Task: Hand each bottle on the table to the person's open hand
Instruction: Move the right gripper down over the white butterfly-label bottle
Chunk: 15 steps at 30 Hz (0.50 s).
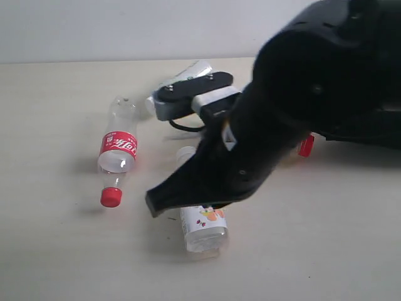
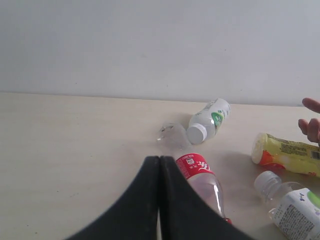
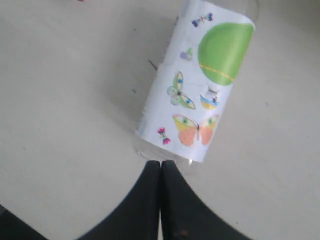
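Four bottles lie on the table (image 1: 50, 251). The clear red-labelled bottle (image 1: 118, 153) rests on its side with its red cap toward the front. It lies well beyond and below the tips of my left gripper (image 2: 159, 157), which is shut and empty and does not show in the exterior view. My right gripper (image 1: 153, 205) is shut and empty, hovering by the butterfly-labelled white-capped bottle (image 3: 200, 85). The other white-capped bottle (image 2: 209, 119) lies at the back. The yellow bottle (image 2: 286, 155) lies to the right, near the fingers of the person's hand (image 2: 311, 122).
My right arm (image 1: 301, 106) fills the upper right of the exterior view, hiding most of the yellow bottle except its red cap (image 1: 306, 145). A pale wall (image 2: 150, 45) bounds the table's far edge.
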Available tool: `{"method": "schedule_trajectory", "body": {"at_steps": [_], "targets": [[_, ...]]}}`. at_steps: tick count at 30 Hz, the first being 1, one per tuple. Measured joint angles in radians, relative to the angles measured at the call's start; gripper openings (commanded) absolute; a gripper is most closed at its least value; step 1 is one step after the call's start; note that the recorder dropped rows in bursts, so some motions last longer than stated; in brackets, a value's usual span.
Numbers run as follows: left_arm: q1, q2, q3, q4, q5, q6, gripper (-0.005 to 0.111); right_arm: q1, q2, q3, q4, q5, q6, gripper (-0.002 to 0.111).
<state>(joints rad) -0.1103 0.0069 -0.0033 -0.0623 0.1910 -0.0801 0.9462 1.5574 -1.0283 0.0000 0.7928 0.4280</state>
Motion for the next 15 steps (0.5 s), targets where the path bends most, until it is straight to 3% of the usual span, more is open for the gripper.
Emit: {"method": "schedule_trajectory", "body": {"at_steps": [6,15], "targets": [[0.000,0.000,0.000,0.000,0.000,0.000,0.000,0.054,0.098,-0.158,-0.182,0.115,0.146,0.005],[0.000,0.000,0.000,0.000,0.000,0.000,0.000,0.057,0.118,-0.183,-0.174,0.145,0.196,0.011]]}}
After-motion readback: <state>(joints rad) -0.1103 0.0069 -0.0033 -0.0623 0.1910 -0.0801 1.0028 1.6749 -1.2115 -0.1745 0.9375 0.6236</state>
